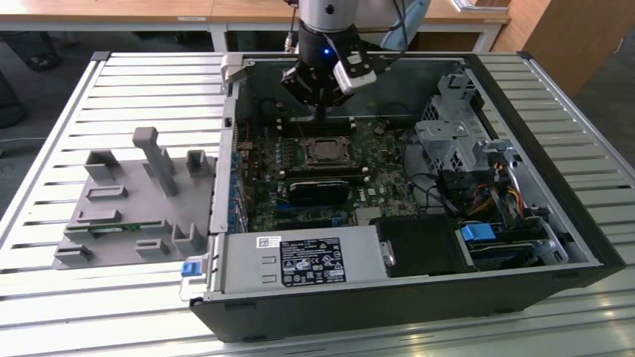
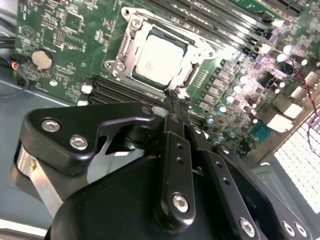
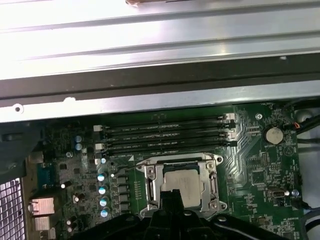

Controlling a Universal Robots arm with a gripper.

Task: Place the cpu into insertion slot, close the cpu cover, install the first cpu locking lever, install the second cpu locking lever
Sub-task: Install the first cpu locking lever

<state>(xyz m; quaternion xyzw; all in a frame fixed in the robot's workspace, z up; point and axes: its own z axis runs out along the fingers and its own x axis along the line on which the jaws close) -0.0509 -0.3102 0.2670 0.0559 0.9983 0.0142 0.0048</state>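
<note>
Cpu (image 3: pixel 183 184) is seated in the insertion slot (image 3: pixel 175 164), the cpu cover (image 3: pixel 151 181) lowered over it; the locking levers' state cannot be judged. Jaws are closed together, empty, near the slot.

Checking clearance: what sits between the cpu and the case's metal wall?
In the first wrist view, long black memory slots lie between cpu and case wall.

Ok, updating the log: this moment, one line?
silver-grey square cpu: seated | silver metal frame cover: closed | black gripper: shut, near cover's edge
</note>
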